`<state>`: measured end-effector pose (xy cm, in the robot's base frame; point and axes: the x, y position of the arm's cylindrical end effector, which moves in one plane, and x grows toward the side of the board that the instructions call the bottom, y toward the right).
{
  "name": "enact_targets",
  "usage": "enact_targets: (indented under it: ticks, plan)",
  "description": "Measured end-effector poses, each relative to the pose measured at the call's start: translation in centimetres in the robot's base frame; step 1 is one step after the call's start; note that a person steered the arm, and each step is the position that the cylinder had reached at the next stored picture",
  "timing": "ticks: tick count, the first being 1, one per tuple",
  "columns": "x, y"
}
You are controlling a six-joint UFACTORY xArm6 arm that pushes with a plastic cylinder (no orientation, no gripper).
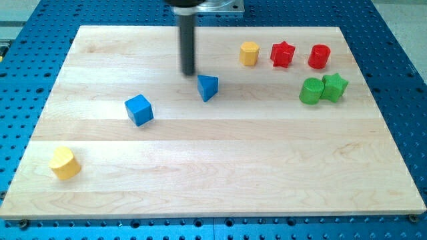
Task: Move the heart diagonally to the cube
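In the single view, a wooden board [213,167] lies on a blue perforated table [20,100]. My tip [189,73] is a plain rod end with no jaws to spread or press, so no jaw state applies. It stands in the upper middle of the frame, just up and left of the blue wedge [207,87], close but apparently not touching.

The yellow heart [65,163] sits at lower left, well apart from my tip. The blue cube [139,110] lies up and right of it, left of centre.

At upper right stand a yellow hexagon [249,53], red star [282,54] and red cylinder [319,57]. Below them, a green cylinder [310,91] touches a green star [334,87].
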<state>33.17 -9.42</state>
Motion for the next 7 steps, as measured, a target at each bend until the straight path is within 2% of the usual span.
enact_targets:
  ticks: [1,2,3,4,5,6,7]
  plan:
    - [5.7,-8.6]
    - [14.6,-6.0]
    - [21.6,-2.3]
    - [26.3,-6.7]
    - [25.8,-10.5]
    - [20.2,-10.2]
    - [22.1,-10.2]
